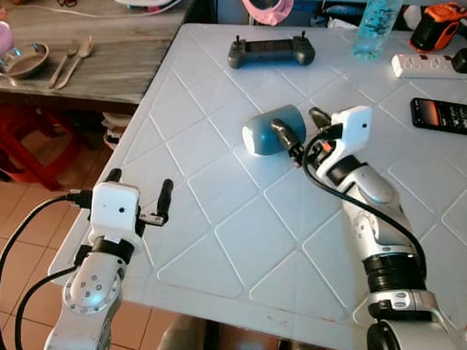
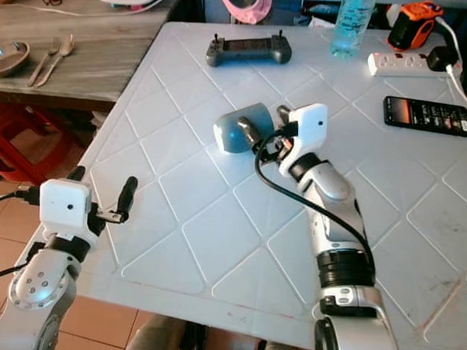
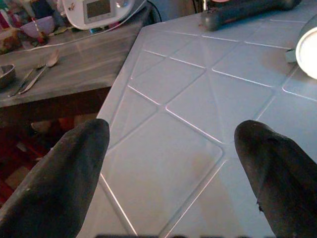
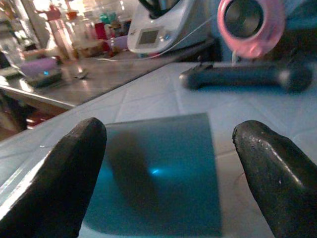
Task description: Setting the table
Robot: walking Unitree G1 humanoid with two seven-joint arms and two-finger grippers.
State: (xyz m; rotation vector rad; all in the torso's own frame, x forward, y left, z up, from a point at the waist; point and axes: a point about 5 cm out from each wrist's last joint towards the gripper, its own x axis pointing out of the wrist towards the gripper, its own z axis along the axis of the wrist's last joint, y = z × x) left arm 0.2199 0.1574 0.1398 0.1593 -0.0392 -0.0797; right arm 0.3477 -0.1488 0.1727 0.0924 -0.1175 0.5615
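Now: Right Gripper Straddling a Tipped Cup

The right gripper (image 1: 300, 130) is hovering with fingers apart, the blue-grey cup (image 1: 268, 130) lying on its side between them on the white table (image 1: 216, 221). The left gripper (image 1: 138, 191), fingers spread, is hanging over the table's near edge.

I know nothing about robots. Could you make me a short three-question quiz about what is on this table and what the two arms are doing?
1. True or false: the blue-grey cup stands upright on the white table.
2. Which gripper is at the cup? A) left gripper B) right gripper
3. Fill in: beyond the cup, near the far edge, lies a dark game ____.

Key:
1. False. It lies on its side.
2. B. Its fingers sit open on either side of the cup; the left gripper hovers open by the near left table edge.
3. controller.
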